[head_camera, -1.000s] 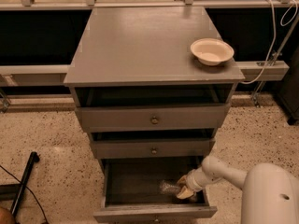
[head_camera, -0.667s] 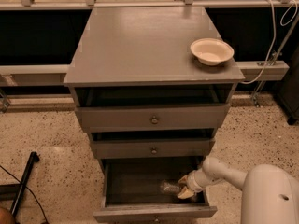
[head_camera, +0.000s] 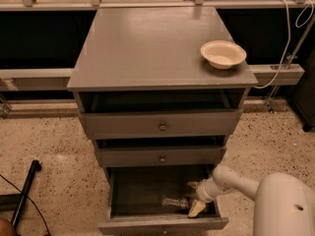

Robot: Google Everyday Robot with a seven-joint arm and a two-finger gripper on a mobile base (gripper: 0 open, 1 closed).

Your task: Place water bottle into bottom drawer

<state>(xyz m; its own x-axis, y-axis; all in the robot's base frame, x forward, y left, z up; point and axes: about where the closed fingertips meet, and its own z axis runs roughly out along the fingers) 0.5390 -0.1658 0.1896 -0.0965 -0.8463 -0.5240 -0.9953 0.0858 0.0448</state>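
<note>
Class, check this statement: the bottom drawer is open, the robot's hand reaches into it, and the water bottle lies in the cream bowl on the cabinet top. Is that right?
One detail is wrong. The camera view shows the water bottle lying on its side inside the bottom drawer, next to the hand, not in the cream bowl. The rest stands: the drawer is open and the hand, fingers spread, reaches into it.

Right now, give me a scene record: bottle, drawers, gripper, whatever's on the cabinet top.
water bottle: lying on its side inside the bottom drawer
bottom drawer: pulled out, farthest of the three
middle drawer: less far out
top drawer: less far out
gripper: inside the bottom drawer, right side, open, just right of the bottle; contact with it unclear
bowl: cream, upright on the cabinet top, right side
</note>
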